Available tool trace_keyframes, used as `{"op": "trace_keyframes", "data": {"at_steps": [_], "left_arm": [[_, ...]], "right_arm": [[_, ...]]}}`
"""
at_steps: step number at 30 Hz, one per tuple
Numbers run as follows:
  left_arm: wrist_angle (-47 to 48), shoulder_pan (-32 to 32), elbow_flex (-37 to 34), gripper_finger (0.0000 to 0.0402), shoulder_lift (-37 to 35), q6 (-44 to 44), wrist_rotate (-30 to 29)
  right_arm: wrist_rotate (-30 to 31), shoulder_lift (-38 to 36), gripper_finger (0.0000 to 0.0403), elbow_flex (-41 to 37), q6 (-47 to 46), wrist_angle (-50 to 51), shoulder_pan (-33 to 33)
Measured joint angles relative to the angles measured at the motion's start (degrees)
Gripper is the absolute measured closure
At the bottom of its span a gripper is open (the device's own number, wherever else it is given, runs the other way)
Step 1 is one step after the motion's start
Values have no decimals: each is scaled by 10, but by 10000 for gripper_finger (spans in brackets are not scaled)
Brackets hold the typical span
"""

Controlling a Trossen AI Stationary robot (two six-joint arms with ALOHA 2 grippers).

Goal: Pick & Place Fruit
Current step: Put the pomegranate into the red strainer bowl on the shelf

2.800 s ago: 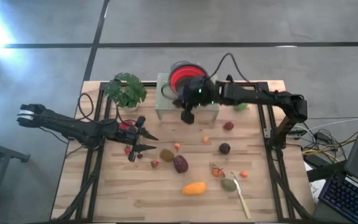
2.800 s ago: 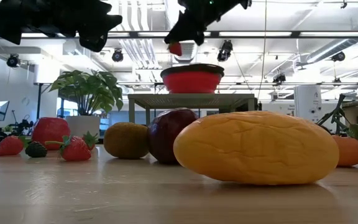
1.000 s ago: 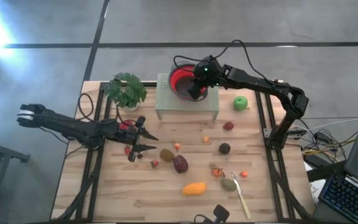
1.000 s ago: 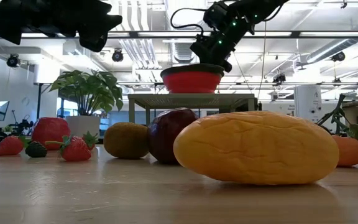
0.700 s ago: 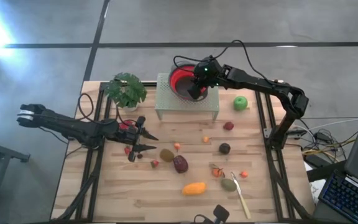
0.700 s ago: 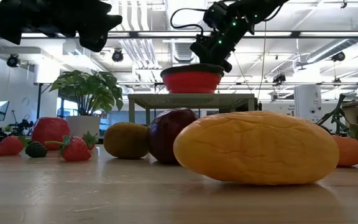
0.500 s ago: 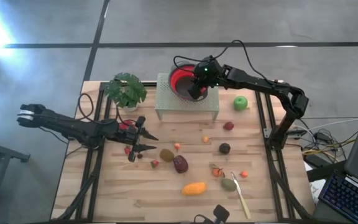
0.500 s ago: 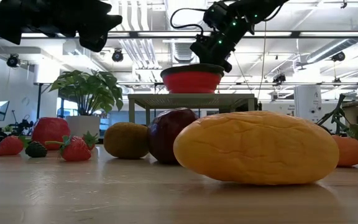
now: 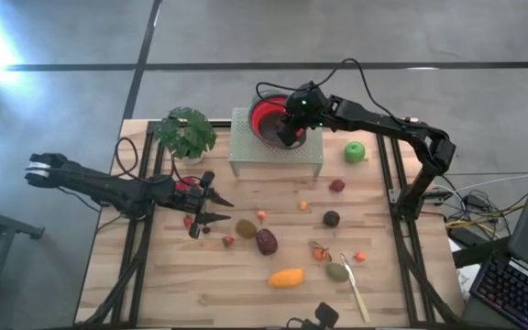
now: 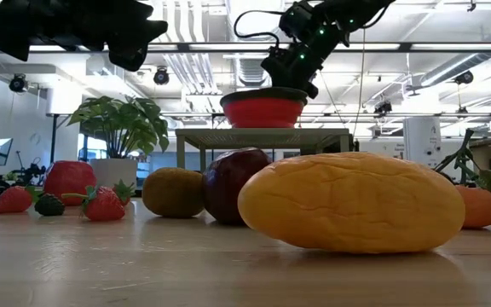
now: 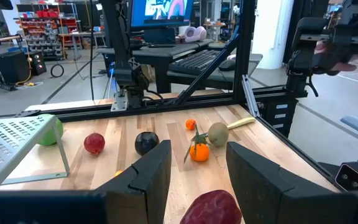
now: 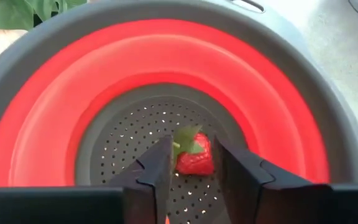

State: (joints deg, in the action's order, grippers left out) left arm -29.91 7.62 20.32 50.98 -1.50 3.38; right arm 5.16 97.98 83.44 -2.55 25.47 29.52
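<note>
One strawberry (image 12: 196,155) lies on the perforated floor of the red bowl (image 12: 55,99), directly between the parted fingers of the right claw (image 12: 194,163), which no longer grips it; judged a release, the bowl being the drop point. The bowl stands on a raised mesh stand (image 9: 246,147) at the table's (image 9: 154,284) far edge, clear of the loose fruit. The left claw (image 9: 211,206) waits spread and empty above the table's left side, a maroon fruit (image 11: 212,207) just ahead of it. Remaining fruit, including the green apple (image 9: 355,151) and orange oval (image 9: 286,277), lies scattered on the table. No legible labels or writing noted.
</note>
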Motion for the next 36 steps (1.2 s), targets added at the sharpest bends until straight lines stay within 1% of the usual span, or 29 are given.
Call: {"op": "trace_keyframes", "data": {"at_steps": [7,13,16,24,31,36], "left_arm": [[0,0,0,241,0,0,0],[0,0,0,241,0,0,0],[0,0,0,241,0,0,0],[0,1,0,241,0,0,0],[0,1,0,241,0,0,0],[0,0,0,241,0,0,0]], "right_arm": [[0,-2,250,35,0,19,-5],[0,-2,238,81,22,60,-25],[12,-2,242,109,33,87,-36],[18,-2,271,183,46,173,-74],[69,-2,283,230,52,275,-123],[84,-2,282,247,34,332,-151]]}}
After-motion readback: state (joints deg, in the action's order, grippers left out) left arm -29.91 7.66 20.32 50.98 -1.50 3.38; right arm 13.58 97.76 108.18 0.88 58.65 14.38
